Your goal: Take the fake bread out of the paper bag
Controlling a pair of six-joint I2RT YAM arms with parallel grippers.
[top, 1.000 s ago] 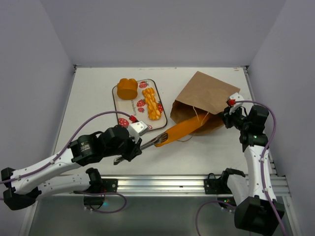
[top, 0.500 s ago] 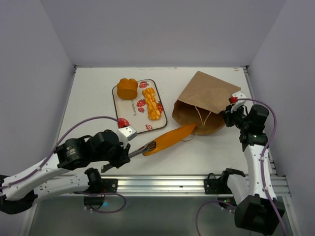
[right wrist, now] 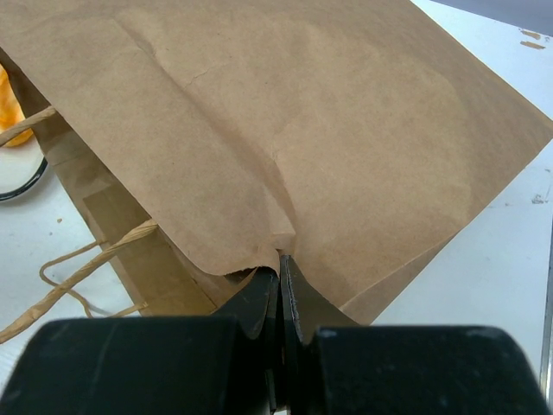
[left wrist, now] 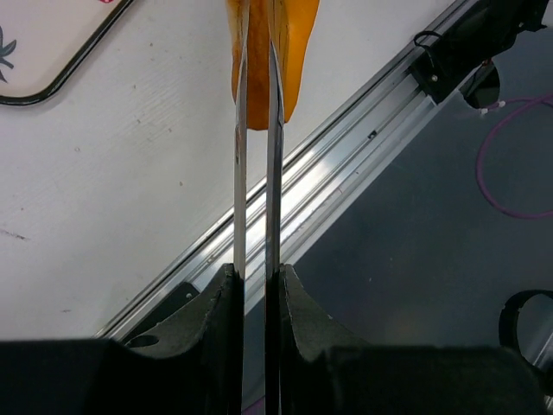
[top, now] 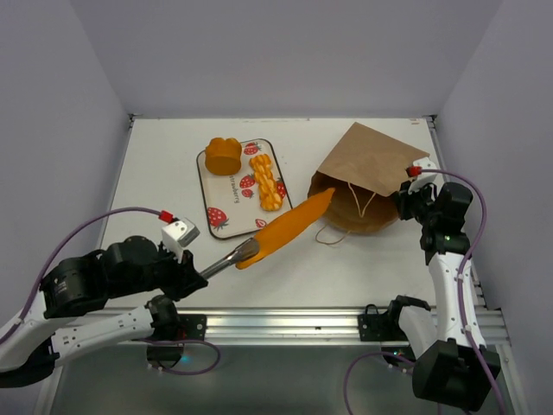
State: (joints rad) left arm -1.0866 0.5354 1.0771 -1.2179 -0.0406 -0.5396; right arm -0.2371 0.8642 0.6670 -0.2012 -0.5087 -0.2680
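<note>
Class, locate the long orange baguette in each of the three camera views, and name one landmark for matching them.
Top external: baguette lies diagonally at centre, between tray and paper bag, near end in the tongs.
Left wrist: baguette at top centre, pinched between the tongs.
Right wrist: not identifiable; only an orange sliver at the left edge.
Landmark: the dark-rimmed tray, seen in top external and left wrist.

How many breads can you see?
3. A round one and a braided one sit on the tray. A long one is gripped in the tongs by the bag. More may hide inside.
</note>
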